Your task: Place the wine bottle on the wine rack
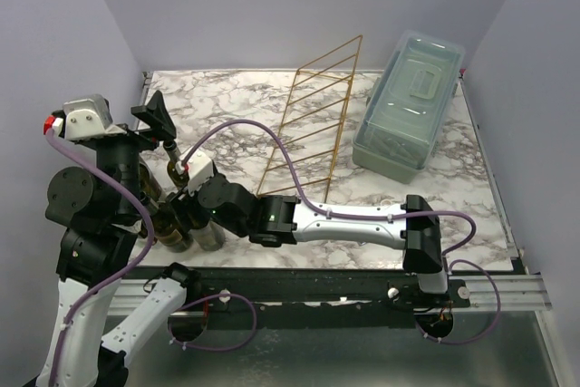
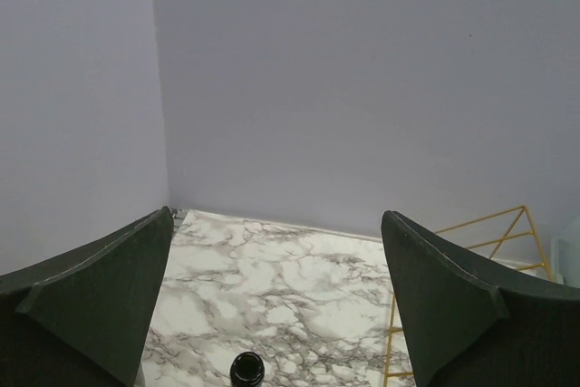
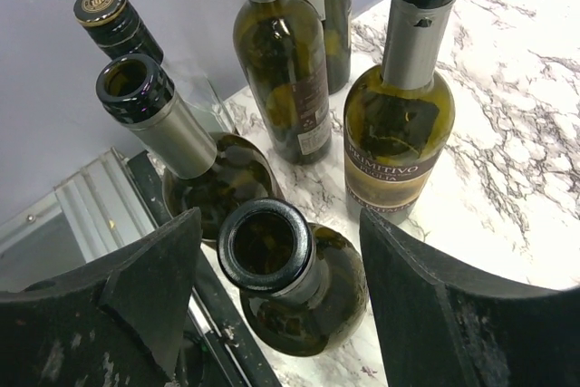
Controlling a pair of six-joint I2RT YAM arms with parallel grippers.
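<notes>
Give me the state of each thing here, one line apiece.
Gold wire wine rack: upright, no bottle on it.
Pale blue-grey plastic box: lid on.
Nearest dark green glass bottle: upright, uncorked.
Dark bottle with gold-topped cap: sealed.
Left hand: open, empty.
Right hand: open around that bottle's neck.

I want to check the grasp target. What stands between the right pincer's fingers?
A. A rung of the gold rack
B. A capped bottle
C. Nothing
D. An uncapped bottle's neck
D: the right wrist view shows an uncapped bottle with its neck inside the right pincer, a gap on each side.
</notes>
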